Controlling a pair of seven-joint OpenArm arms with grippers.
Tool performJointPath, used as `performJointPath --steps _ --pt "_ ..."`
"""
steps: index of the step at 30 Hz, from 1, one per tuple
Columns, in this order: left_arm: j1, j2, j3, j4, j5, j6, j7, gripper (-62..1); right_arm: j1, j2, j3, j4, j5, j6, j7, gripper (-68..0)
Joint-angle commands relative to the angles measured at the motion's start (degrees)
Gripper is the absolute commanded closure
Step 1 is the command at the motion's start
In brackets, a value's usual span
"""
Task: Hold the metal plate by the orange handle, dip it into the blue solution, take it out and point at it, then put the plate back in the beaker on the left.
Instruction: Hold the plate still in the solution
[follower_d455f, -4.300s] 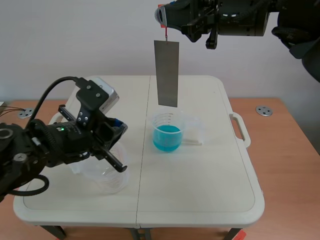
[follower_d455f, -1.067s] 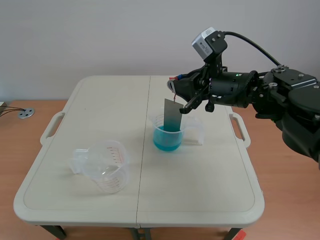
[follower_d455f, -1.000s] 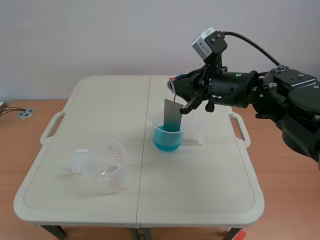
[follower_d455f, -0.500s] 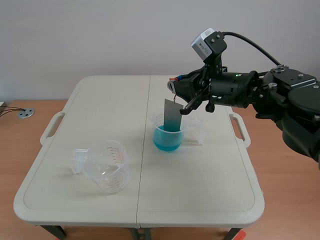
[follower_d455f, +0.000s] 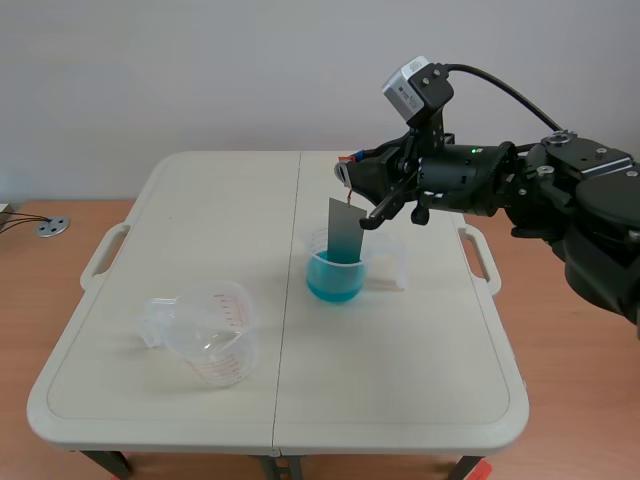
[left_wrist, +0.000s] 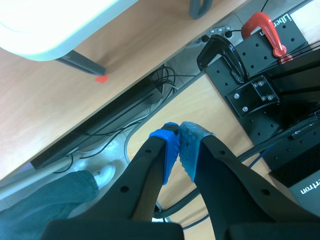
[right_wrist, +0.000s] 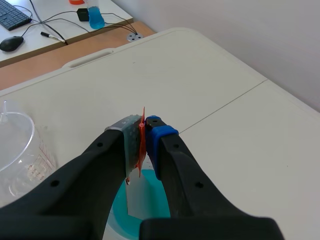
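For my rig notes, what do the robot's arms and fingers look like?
The right arm is bulky, black, with a grey camera box and black cable. Left gripper and right gripper: thick black fingers, dotted pads, one blue, one grey.

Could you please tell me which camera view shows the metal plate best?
The scene view: the metal plate stands in the blue solution, hung from the right claw. The right wrist view shows mainly its orange handle; the left wrist view shows none.
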Motion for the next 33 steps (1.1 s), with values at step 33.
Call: performJointPath --steps 33 --pt "-0.15 0.28 1.16 0.28 -0.15 -0.59 2.93 -1.9 0.39 0.31 0.17 1.05 1.75 0.66 -0.74 -1.5"
